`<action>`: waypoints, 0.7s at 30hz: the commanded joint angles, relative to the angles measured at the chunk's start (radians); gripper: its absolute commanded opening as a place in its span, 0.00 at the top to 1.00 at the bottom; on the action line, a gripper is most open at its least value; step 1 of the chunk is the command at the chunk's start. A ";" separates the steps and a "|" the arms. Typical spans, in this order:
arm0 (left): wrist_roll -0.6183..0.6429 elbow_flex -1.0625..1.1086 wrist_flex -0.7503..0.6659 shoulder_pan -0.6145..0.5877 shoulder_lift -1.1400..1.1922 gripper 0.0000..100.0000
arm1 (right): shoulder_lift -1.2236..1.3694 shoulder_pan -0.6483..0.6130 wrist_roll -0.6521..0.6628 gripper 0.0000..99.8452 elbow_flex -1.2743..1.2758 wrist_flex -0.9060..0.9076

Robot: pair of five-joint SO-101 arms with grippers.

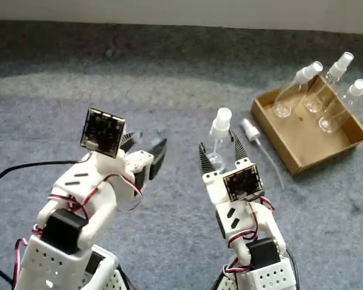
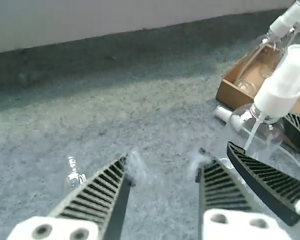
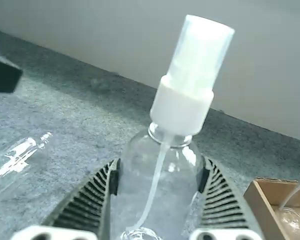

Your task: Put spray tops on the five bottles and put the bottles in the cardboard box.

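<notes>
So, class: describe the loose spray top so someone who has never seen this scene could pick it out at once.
Find the cardboard box at the carpet's right. Between its left wall and the upright bottle in the right gripper lies the spray top. Unlike the tops on the three bottles in the box, it sits on no bottle, its thin tube bare.

right wrist view: bottle (image 3: 157,185) base cut off by the edge | box (image 3: 275,200) cut off, one corner seen | left wrist view: clear thing (image 2: 74,174) too small to tell, perhaps a bottle neck | box there cut off too
</notes>
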 commanded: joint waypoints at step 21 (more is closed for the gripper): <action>-0.008 0.492 0.005 -0.125 -0.572 0.96 | -0.012 0.174 0.009 0.91 -0.054 0.088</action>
